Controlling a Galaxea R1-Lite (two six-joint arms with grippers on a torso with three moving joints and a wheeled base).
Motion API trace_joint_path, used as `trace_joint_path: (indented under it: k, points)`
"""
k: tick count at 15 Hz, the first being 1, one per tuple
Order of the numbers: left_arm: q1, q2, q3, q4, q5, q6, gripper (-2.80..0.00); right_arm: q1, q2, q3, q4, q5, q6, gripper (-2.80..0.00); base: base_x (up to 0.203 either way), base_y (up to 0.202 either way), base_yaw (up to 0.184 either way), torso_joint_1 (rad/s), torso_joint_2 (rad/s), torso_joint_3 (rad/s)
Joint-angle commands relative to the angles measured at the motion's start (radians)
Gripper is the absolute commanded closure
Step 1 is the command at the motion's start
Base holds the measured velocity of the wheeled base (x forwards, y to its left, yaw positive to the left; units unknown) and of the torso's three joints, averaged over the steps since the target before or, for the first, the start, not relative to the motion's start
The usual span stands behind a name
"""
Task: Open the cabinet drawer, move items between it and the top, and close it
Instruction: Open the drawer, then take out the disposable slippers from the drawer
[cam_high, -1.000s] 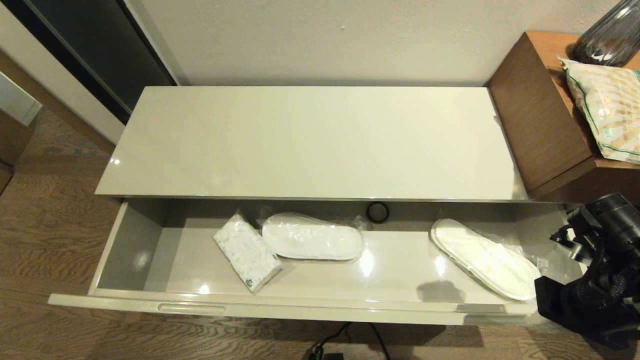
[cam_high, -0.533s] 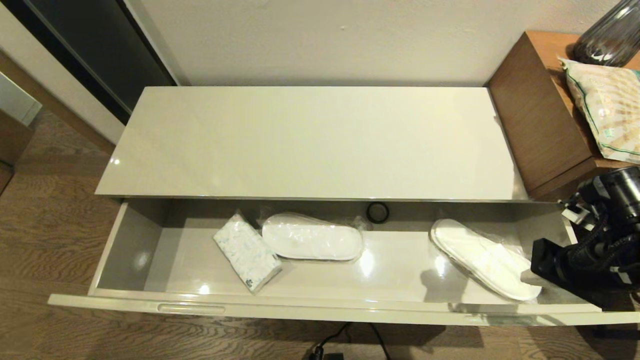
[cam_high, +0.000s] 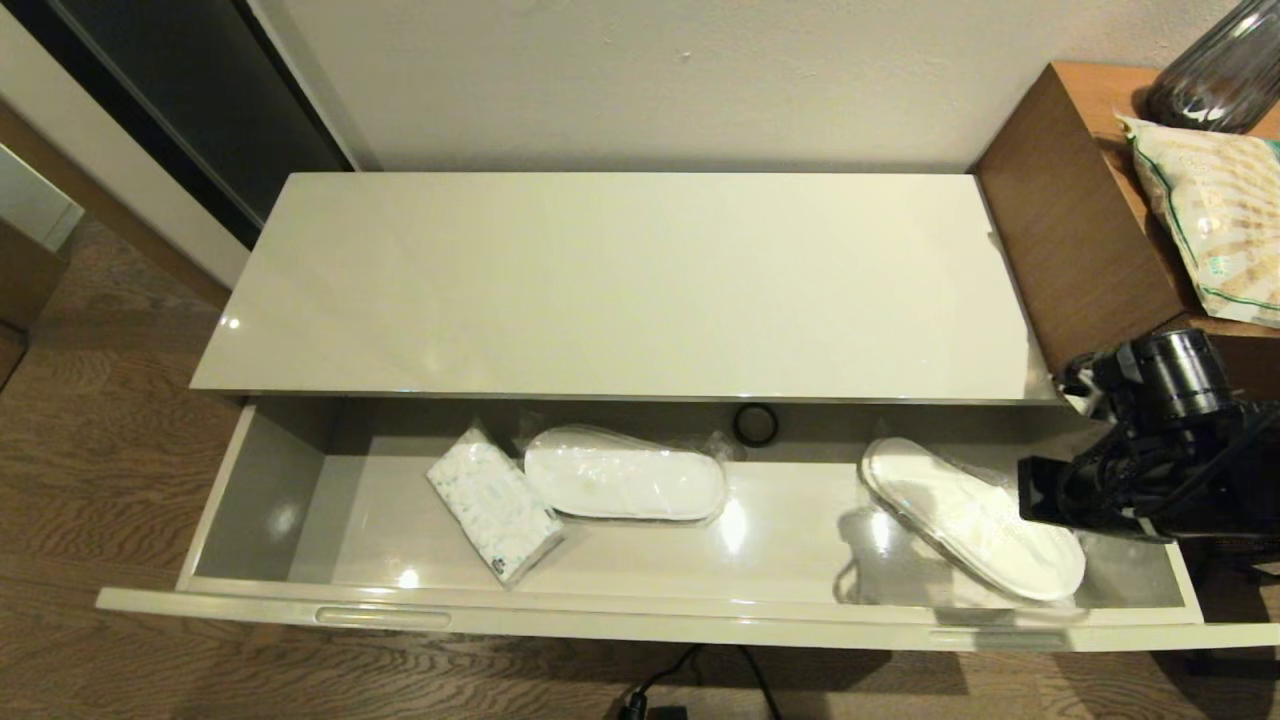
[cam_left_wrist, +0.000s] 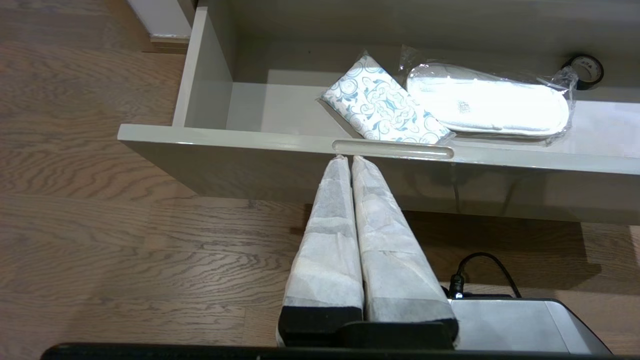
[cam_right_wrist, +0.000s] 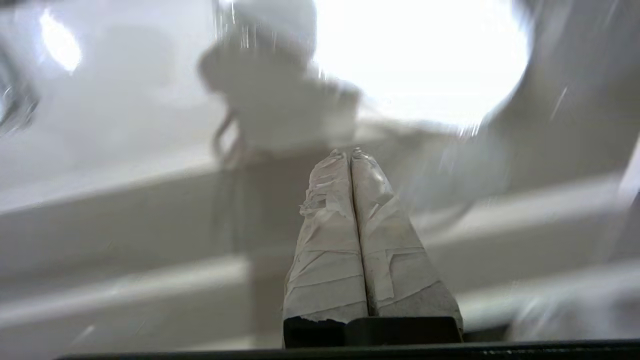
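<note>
Glossy cream cabinet top (cam_high: 620, 280) stands bare against a pale wall, wood floor (cam_high: 90, 470) below. Its drawer (cam_high: 640, 625) hangs open, holding two wrapped slippers (cam_high: 625, 475) (cam_high: 975, 520). Right gripper (cam_right_wrist: 351, 152) hovers over the drawer's right end, fingers together; left gripper (cam_left_wrist: 348, 159), also pressed together, waits before the drawer front.

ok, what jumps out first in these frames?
The wide cream-white cabinet drawer stands pulled open under the glossy cream-white cabinet top. Inside lie two plastic-wrapped white slipper pairs, one mid-drawer, one at the right end. The right tool, shut, reaches over the right pair.
</note>
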Motion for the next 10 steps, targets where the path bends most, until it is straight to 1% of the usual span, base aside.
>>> trace_joint_path:
  k: [1,2,3,6,7,9,10]
  points:
    - [0.001,0.001,0.0,0.0,0.001,0.0,0.0,0.0,0.114,-0.044,-0.09,-0.021,-0.191,0.0,0.0,0.0,0.0,0.0,0.0,0.0]
    - [0.001,0.001,0.0,0.0,0.001,0.0,0.0,0.0,0.161,-0.056,-0.121,-0.029,-0.283,0.0,0.0,0.0,0.0,0.0,0.0,0.0]
    - [0.001,0.001,0.0,0.0,0.001,0.0,0.0,0.0,0.216,-0.063,-0.17,-0.044,-0.351,0.0,0.0,0.0,0.0,0.0,0.0,0.0]
    - [0.001,0.001,0.0,0.0,0.001,0.0,0.0,-0.02,0.385,-0.084,-0.425,-0.116,-0.518,0.0,0.0,0.0,0.0,0.0,0.0,0.0]
    - [0.001,0.001,0.0,0.0,0.001,0.0,0.0,-0.032,0.439,-0.082,-0.499,-0.131,-0.552,-2.8,0.0,0.0,0.0,0.0,0.0,0.0]
    - [0.001,0.001,0.0,0.0,0.001,0.0,0.0,-0.064,0.51,-0.079,-0.629,-0.152,-0.587,-2.8,0.0,0.0,0.0,0.0,0.0,0.0]
    - [0.001,0.001,0.0,0.0,0.001,0.0,0.0,-0.075,0.516,-0.079,-0.65,-0.154,-0.596,-2.8,0.0,0.0,0.0,0.0,0.0,0.0]
